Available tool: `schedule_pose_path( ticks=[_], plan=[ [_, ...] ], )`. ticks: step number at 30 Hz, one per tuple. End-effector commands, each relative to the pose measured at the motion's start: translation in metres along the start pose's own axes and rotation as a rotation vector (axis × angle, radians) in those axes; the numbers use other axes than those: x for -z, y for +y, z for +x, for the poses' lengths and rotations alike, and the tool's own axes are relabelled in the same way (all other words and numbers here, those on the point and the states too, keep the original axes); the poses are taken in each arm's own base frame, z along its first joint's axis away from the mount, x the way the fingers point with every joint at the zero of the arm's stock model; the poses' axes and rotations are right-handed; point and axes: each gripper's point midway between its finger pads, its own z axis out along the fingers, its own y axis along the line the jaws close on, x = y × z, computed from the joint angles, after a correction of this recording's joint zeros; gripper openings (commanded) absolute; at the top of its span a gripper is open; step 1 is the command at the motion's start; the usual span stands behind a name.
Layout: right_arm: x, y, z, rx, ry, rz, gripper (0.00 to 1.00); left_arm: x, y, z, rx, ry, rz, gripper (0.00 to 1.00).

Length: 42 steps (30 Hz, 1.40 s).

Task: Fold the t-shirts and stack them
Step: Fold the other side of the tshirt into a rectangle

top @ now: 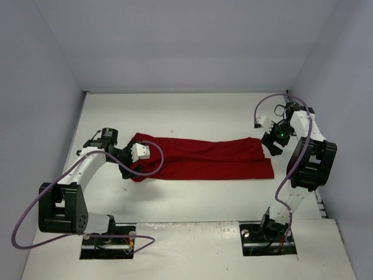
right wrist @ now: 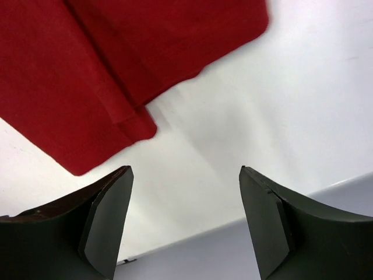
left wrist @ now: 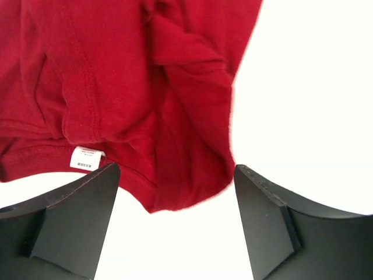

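The dark red t-shirt (top: 204,158) lies folded into a long band across the middle of the table. My left gripper (top: 129,158) is open and empty at the shirt's left end, just above it. In the left wrist view the shirt (left wrist: 116,87) fills the upper left, with its small white neck tag (left wrist: 86,158) by my left finger and its rounded edge between the fingers. My right gripper (top: 273,144) is open and empty just off the shirt's right end. The right wrist view shows the shirt's corner (right wrist: 105,70) at the upper left, apart from the fingers.
The white table (top: 204,116) is boxed in by pale walls at the back and both sides. The right wall's base (right wrist: 233,251) runs close under my right gripper. Purple cables loop from both arms.
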Motion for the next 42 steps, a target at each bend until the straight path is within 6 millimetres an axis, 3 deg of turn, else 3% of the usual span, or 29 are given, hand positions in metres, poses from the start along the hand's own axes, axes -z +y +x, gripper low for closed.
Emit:
schedule_pose_path(
  ticks=[1,4,6,10,12,18,23,28,34,42],
  plan=[
    [0.055,-0.007,-0.031,0.03,-0.117,0.102,0.7,0.031,0.017,-0.043,-0.096,-0.132,-0.09,0.76],
    [0.071,-0.015,-0.054,0.008,-0.232,0.126,0.67,0.042,0.05,-0.07,0.076,-0.21,-0.134,0.75],
    [0.072,-0.016,-0.078,-0.024,-0.342,0.091,0.61,0.038,0.07,-0.085,0.178,-0.242,-0.122,0.73],
    [0.058,-0.019,-0.108,-0.101,-0.403,0.01,0.39,0.002,0.11,-0.094,0.372,-0.205,-0.107,0.61],
    [0.044,-0.015,-0.117,-0.12,-0.412,-0.042,0.32,-0.005,0.126,-0.108,0.401,-0.21,-0.111,0.57],
    [0.025,-0.002,-0.134,-0.131,-0.413,-0.118,0.34,-0.047,0.131,-0.132,0.474,-0.222,-0.002,0.61],
    [0.014,0.002,-0.128,-0.145,-0.39,-0.143,0.35,-0.073,0.138,-0.139,0.532,-0.238,0.07,0.61],
    [0.01,0.003,-0.119,-0.15,-0.368,-0.144,0.35,-0.089,0.126,-0.142,0.533,-0.226,0.13,0.58],
    [0.012,-0.002,-0.115,-0.152,-0.36,-0.127,0.35,-0.096,0.113,-0.129,0.534,-0.187,0.171,0.51],
    [0.007,0.0,-0.11,-0.157,-0.343,-0.137,0.35,-0.088,0.096,-0.126,0.505,-0.178,0.203,0.43]
  ],
)
